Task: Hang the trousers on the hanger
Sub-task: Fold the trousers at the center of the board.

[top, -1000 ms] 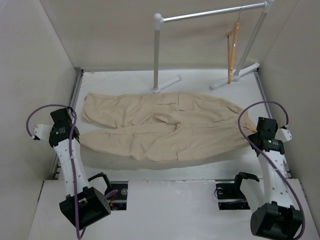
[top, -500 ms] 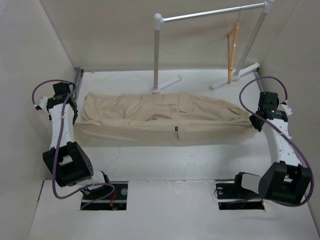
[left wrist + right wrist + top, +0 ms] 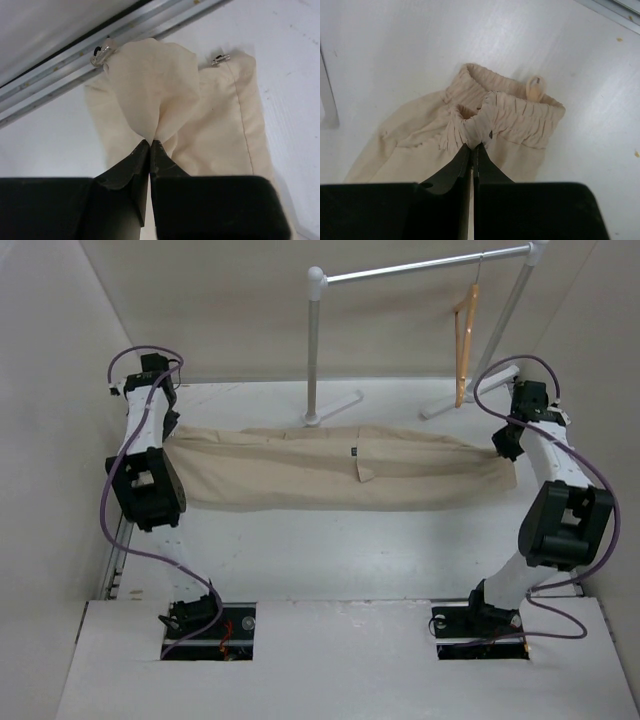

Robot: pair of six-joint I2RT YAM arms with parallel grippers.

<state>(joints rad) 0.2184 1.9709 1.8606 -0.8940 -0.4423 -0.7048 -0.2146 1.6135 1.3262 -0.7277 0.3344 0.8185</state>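
The beige trousers (image 3: 330,470) lie folded lengthwise as a long band across the table. My left gripper (image 3: 165,427) is shut on the leg-hem end at the left; the left wrist view shows the pinched cloth (image 3: 155,95) just past the gripper (image 3: 150,142). My right gripper (image 3: 503,445) is shut on the gathered waistband (image 3: 515,120) at the right end, the gripper (image 3: 472,145) pinching a fold of it. The wooden hanger (image 3: 463,350) hangs by its hook from the white rail at the far right, apart from both grippers.
The white garment rail (image 3: 420,265) stands at the back, its post (image 3: 313,350) and feet (image 3: 335,405) just behind the trousers. An aluminium edge rail (image 3: 60,80) runs along the left side. Walls close in on the left, right and back.
Both arms have swung from the near edge to the far side, carrying the trousers' near edge over. The garment went from spread open to folded in half lengthwise.
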